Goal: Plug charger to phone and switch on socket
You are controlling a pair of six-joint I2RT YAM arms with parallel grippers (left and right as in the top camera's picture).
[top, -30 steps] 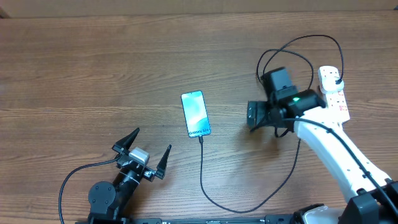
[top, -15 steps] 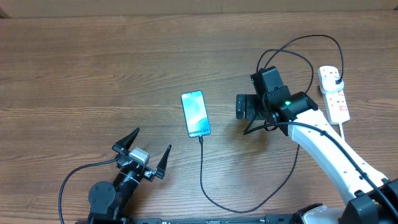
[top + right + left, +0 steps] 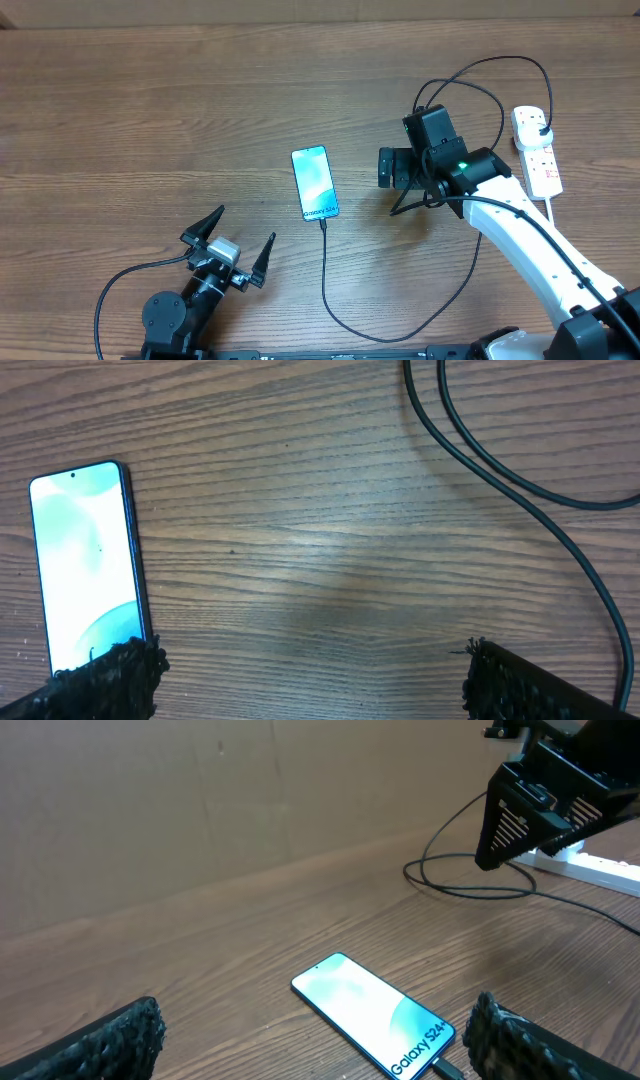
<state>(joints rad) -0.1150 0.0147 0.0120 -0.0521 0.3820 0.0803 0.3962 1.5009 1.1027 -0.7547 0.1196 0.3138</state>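
Insertion looks complete, with the charger (image 3: 324,275) seated at the 6 o'clock end of the phone (image 3: 315,184) at bench (image 3: 150,100) centre, so move your right tool (image 3: 385,169), fingers apart and empty, toward 3 o'clock to press the socket (image 3: 539,158) switch; left tool (image 3: 246,226) rests spread at 7 o'clock.

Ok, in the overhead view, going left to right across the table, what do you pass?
left gripper → Galaxy phone → right gripper → white power strip
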